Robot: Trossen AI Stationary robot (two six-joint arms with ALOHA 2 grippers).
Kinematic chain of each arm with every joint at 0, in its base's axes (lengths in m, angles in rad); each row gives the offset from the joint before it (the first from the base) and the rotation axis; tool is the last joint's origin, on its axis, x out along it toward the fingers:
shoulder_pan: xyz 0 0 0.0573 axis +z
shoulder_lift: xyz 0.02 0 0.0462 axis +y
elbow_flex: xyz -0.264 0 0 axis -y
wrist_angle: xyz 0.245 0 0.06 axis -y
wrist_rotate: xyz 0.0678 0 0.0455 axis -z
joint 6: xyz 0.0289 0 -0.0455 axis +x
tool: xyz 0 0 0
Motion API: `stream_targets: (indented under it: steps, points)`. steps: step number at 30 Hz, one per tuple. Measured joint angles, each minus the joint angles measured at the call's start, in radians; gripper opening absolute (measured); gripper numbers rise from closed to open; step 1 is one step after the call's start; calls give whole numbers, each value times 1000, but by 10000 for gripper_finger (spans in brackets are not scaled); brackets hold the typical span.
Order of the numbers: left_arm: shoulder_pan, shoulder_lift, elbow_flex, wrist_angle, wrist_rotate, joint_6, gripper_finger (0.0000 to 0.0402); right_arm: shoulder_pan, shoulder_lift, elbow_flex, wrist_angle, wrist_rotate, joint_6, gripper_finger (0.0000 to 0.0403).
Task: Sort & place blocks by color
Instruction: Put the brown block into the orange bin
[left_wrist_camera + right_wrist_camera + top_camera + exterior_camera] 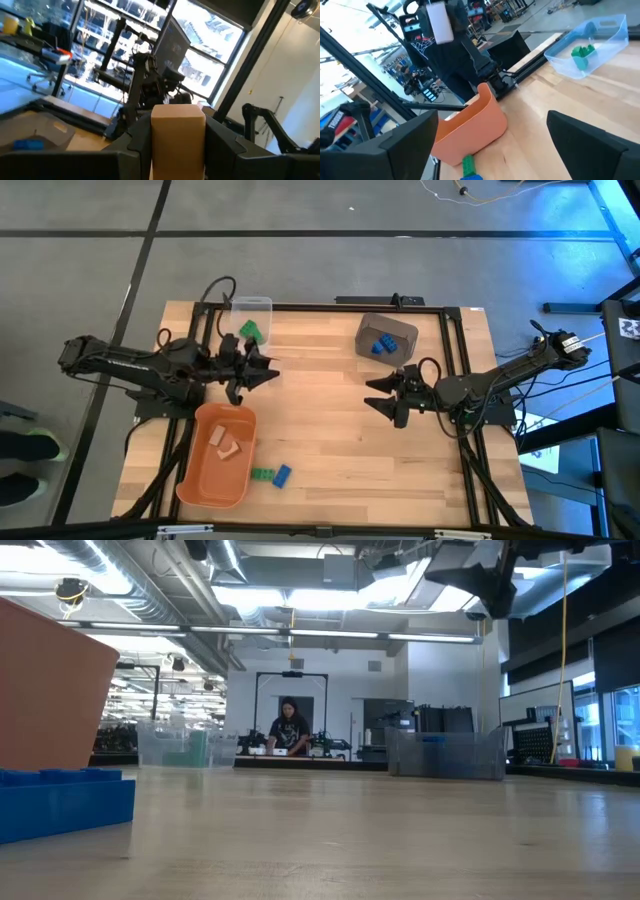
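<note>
Tan block (177, 137) sits clamped between the left gripper's (262, 369) fingers (225, 145), jaws part-closed on its sides; it fills the gap in the left wrist view. That gripper hangs over the table (330, 430) just beyond the orange tub (200, 480), between the tub and the clear bin (262, 305), tips pointing toward table centre. The block cannot be made out from above.

Orange tub is near the left gripper, at the table's front left; two tan blocks (224, 444) lie inside it. Just beside the tub's right wall, on bare wood, a green block (262, 474) and a blue block (282, 474) lie touching or nearly so. Clear bin at the back left holds green blocks (249, 331); same bin shows in the right wrist view with green inside (582, 54).

Right gripper (385, 394) is at mid-right of the table, jaws spread wide, nothing in them, tips facing the left gripper, well apart from it. Dark grey bin (395, 330) stands just behind it with blue blocks (382, 345) in it.

Low view: a blue block (60, 802) close at left edge, tub wall (50, 690) behind it. A person (290, 728) stands far back in the room.
</note>
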State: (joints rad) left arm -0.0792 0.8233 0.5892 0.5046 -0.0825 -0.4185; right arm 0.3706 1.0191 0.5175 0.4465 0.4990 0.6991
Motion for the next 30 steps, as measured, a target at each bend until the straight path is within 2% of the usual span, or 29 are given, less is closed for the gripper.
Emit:
stream_targets:
  steps: [5, 15, 17, 20, 22, 26, 30]
  points:
    - [0, -7, 0, -2, -61, 11, 117, 0, 0, 0, -17, -22, 3, 373]
    - [0, -13, 0, -1, -5, -31, 117, 0, 0, 0, -24, -47, -24, 373]
    - [0, -13, 0, 1, -28, 6, 117, -5, 0, 0, -23, -5, -31, 373]
    - [-1, -13, 0, 0, -84, 18, 117, -5, 0, 0, -16, 112, 32, 373]
    - [0, -13, 0, -5, -67, 30, 117, -6, 0, 0, -17, 170, 61, 373]
    - [-1, -44, -1, -86, 31, 18, 117, -6, 0, 0, -17, 179, 55, 373]
    - [-9, -124, 0, -271, 49, -29, 117, -6, 0, 0, -24, 154, 54, 373]
